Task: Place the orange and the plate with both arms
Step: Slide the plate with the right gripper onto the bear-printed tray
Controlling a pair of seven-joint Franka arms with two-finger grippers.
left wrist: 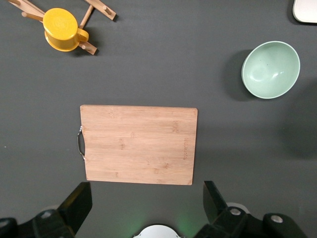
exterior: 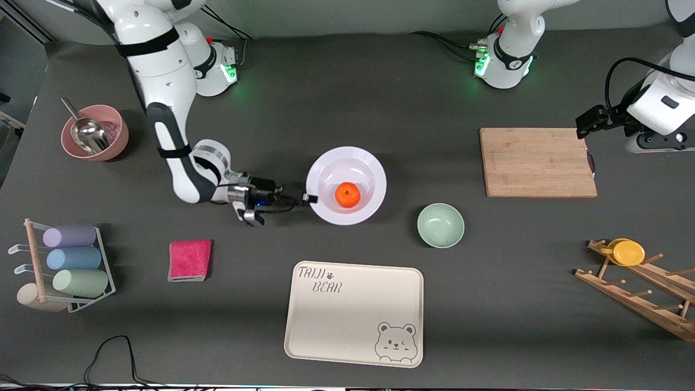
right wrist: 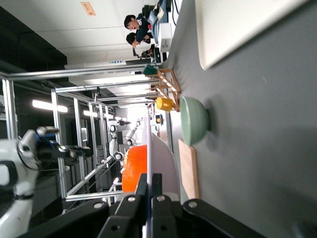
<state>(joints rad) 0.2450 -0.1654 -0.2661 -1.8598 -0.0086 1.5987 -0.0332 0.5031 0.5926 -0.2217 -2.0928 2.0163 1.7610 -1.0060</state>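
Jaws of right gripper (exterior: 308,199) pinched on plate (exterior: 374,168) rim, mid-table; orange (exterior: 347,195) loose inside, likely rolls if tilted. Plate stiff, slick; keep level. Left gripper (left wrist: 148,208) wide, waiting over cutting board (left wrist: 138,144).

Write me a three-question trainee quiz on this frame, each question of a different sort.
1. True or false: the orange lies in the plate.
2. What is the right gripper shut on? A) green bowl B) the plate's rim C) pink cloth
3. Fill in: the left gripper, open, hangs over the wooden ____.

Key: 1 true; 2 B; 3 cutting board.
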